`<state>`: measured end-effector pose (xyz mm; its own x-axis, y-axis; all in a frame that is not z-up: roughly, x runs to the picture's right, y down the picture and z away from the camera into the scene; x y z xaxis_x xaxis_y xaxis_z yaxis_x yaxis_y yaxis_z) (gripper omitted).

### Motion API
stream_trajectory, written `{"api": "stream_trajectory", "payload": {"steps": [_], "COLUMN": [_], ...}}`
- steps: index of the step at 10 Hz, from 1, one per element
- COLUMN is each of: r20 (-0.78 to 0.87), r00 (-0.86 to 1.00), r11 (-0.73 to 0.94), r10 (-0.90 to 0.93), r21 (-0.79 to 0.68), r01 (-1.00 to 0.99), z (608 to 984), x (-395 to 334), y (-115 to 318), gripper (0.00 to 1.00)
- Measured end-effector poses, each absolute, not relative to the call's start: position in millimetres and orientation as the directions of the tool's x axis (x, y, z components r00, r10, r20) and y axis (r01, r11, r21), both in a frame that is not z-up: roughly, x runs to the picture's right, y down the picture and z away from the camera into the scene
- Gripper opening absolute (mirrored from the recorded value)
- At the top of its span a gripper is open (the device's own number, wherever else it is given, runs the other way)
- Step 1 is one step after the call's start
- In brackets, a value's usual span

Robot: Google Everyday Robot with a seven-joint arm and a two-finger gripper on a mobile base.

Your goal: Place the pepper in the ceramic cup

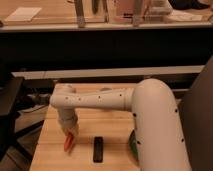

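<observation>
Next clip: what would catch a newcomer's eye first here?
The bulky white arm dominates, sweeping from the lower right across the wooden table to the gripper at the picture's left. An orange-red pepper pokes out right under the gripper, with a black remote lying just to its right.

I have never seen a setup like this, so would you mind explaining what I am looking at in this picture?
This is a single camera view, looking down over a wooden table. The big white shape is a robot arm, reaching from the right across to the left. At its end, pointing down over the left part of the table, is the gripper, its fingers shut on a small orange-red pepper. To the right of it a black remote lies on the table, and the edge of a green bowl peeks out from behind the arm.
</observation>
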<state>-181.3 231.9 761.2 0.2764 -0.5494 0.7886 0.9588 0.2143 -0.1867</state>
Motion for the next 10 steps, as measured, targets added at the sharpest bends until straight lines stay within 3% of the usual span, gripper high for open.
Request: {"api": "stream_trajectory", "payload": {"steps": [10], "r20": [0.736], "r00": [0.364], "r11": [0.300], "r10": [-0.571], "r21": [-0.226], "r01": [0.927], "z": [742.7], "x": [-129.5], "y": [153.0], "gripper": [0.01]}}
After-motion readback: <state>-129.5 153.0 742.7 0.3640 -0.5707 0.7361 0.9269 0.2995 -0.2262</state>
